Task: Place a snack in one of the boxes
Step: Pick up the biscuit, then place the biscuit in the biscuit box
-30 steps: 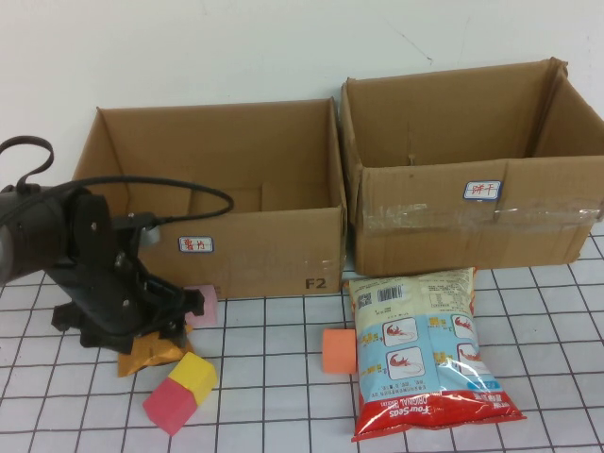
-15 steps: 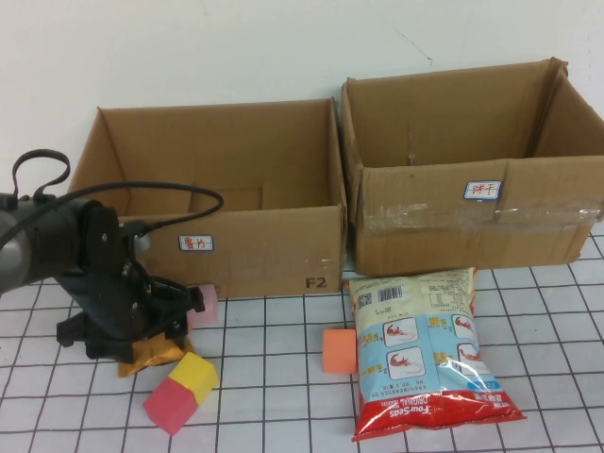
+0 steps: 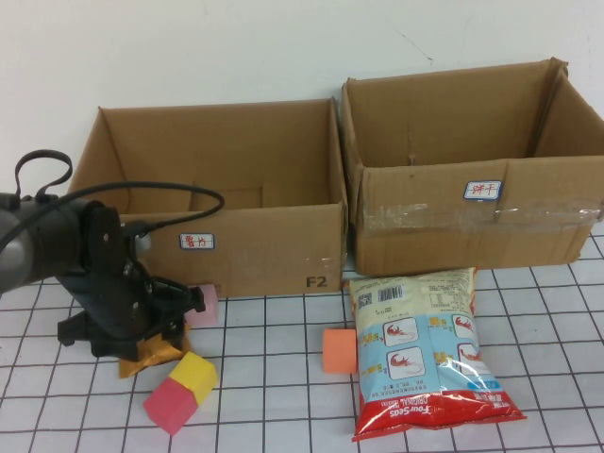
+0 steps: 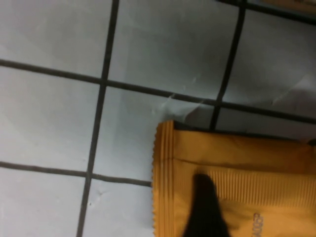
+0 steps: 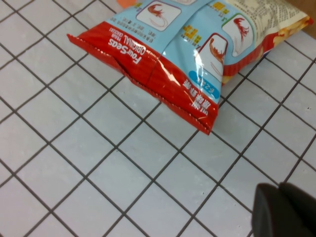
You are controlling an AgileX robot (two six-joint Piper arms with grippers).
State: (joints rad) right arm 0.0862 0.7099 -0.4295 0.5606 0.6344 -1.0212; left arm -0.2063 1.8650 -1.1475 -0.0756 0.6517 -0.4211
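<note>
A test room for robots is shown: a white table (image 3: pixel 283 415) marked with black grid lines, a bare white wall (image 3: pixel 236 47), two labelled cardboard boxes (image 3: pixel 264 245), and coloured foam blocks (image 3: pixel 179 392) laid out beside snack bags (image 3: pixel 425 349)

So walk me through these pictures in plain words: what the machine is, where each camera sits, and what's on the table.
This is a two-armed table robot; each arm ends in an end effector, with a camera on each wrist and a third raised above.

The raised view shows two open cardboard boxes and at the back of a gridded table. In front lie a shrimp-chip bag, pink, yellow, red and orange blocks.

The left end effector is down on an orange snack packet, shown close up in its wrist view. Whether it grips is unclear.

The right end effector shows only in its own wrist view, hanging above the table near the chip bag.
</note>
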